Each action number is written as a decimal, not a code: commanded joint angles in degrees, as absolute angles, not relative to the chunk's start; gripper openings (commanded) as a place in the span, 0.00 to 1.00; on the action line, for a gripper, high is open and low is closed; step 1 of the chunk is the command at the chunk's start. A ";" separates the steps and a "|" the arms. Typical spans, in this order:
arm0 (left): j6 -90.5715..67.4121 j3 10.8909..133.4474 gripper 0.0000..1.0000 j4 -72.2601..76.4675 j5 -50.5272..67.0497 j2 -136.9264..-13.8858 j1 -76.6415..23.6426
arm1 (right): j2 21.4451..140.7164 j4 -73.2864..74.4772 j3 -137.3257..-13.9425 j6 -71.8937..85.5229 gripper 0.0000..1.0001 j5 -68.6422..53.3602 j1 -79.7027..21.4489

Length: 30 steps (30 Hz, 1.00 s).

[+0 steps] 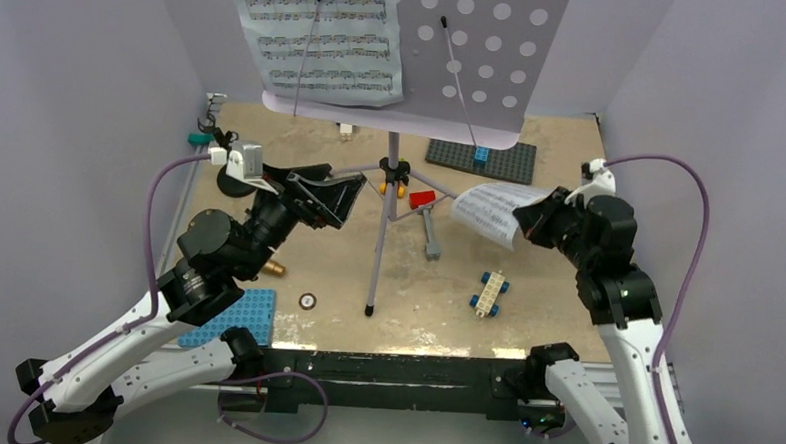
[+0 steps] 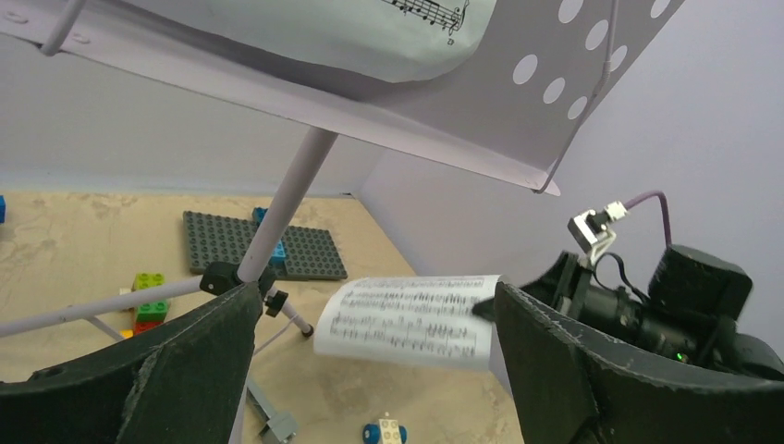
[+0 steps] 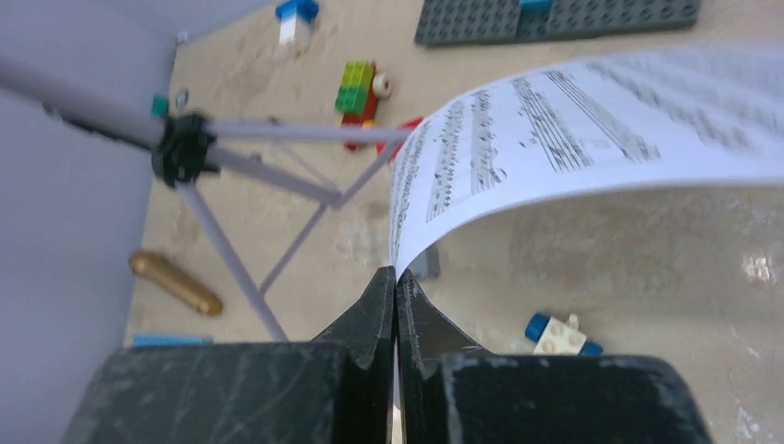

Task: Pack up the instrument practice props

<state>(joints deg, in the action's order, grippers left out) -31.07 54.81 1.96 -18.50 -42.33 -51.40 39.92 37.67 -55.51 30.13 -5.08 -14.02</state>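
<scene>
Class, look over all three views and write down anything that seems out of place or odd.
One sheet-music page is off the music stand, pinched by one edge in the shut right hand and curling in mid-air. The gold microphone lies on its side on the table near the stand's legs.

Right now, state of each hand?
Left hand: open, holding nothing.
Right hand: shut on a sheet-music page.
</scene>
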 commanded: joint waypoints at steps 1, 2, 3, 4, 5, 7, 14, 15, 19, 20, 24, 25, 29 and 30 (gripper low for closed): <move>-33.71 53.77 1.00 0.25 -19.59 -39.55 -51.46 | 47.67 26.24 -59.30 36.60 0.00 -12.68 -2.03; -33.87 53.49 1.00 0.11 -19.64 -39.07 -51.44 | 50.06 25.58 -60.87 36.92 0.00 -12.73 -0.79; -33.89 53.10 1.00 0.09 -19.67 -38.67 -51.42 | 52.77 24.64 -62.46 37.02 0.00 -12.48 -0.26; -33.88 52.77 1.00 0.09 -19.74 -38.25 -51.43 | 55.18 23.00 -63.57 37.50 0.00 -12.73 -0.23; -33.90 52.48 1.00 -1.45 -19.89 -37.89 -51.46 | 57.46 20.84 -64.45 38.21 0.00 -13.69 1.64; -33.65 52.11 1.00 -2.60 -20.33 -37.28 -51.44 | 62.53 18.61 -67.91 37.80 0.00 -13.85 2.25; -29.79 51.66 1.00 -1.59 -21.78 -38.02 -51.44 | 82.99 19.49 -91.70 34.80 0.00 -15.25 4.36; -28.91 52.22 1.00 -1.68 -21.78 -38.57 -51.42 | 84.32 19.60 -95.32 33.96 0.00 -14.99 4.37; -27.25 53.03 1.00 -2.20 -22.30 -40.00 -51.37 | 87.91 21.79 -101.72 31.67 0.00 -14.60 4.39; -27.48 52.67 1.00 -1.84 -22.31 -40.11 -51.40 | 87.76 21.57 -99.59 31.57 0.00 -14.34 4.35; -30.84 49.49 1.00 -0.97 -21.32 -40.79 -51.33 | 86.58 17.99 -83.62 34.38 0.00 -13.80 5.62; -31.87 48.95 1.00 -0.94 -20.83 -41.11 -51.37 | 86.68 16.04 -78.59 36.18 0.00 -14.95 6.71; -35.71 48.37 1.00 -3.42 -19.82 -41.75 -51.34 | 88.78 10.34 -64.14 39.87 0.00 -18.69 11.19; -36.14 48.19 1.00 -4.01 -19.71 -41.70 -51.37 | 89.31 9.64 -61.96 39.74 0.00 -19.24 12.18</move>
